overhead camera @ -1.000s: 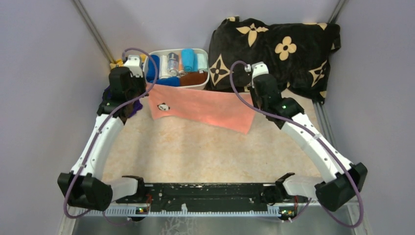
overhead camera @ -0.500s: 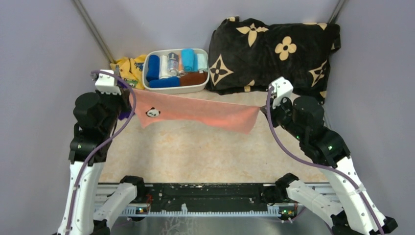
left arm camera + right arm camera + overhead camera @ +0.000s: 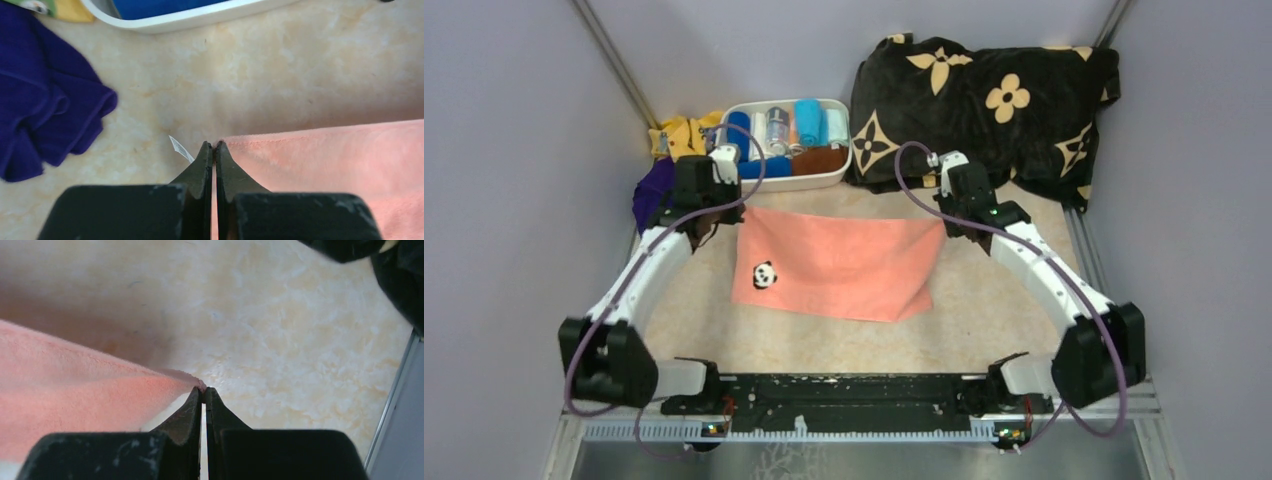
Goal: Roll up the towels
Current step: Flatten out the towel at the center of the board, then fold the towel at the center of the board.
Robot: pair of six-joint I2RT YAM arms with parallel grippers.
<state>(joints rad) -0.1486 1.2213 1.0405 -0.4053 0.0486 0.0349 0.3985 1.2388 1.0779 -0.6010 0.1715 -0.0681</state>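
The left gripper [image 3: 214, 145] has its jaws pressed together on the far left corner of the pink towel [image 3: 325, 155], and a small white tag [image 3: 179, 146] sticks out just left of its tips. The right gripper [image 3: 202, 389] is likewise clamped, pinching the far right corner of the same towel, which tapers to a point at its tips.

Between the two grippers and back toward the arm bases, the pink towel lies spread flat on the table [image 3: 984, 320]. Its panda face [image 3: 765, 275] sits behind and slightly to the right of the left gripper.

Left of the left gripper, apart from the pink towel, the purple towel [image 3: 40, 115] lies crumpled on the table. Ahead of that gripper stands a white bin [image 3: 200, 17], and a yellow cloth [image 3: 70, 10] lies at the bin's left. Ahead and to the right of the right gripper lies the black blanket [image 3: 400, 280].
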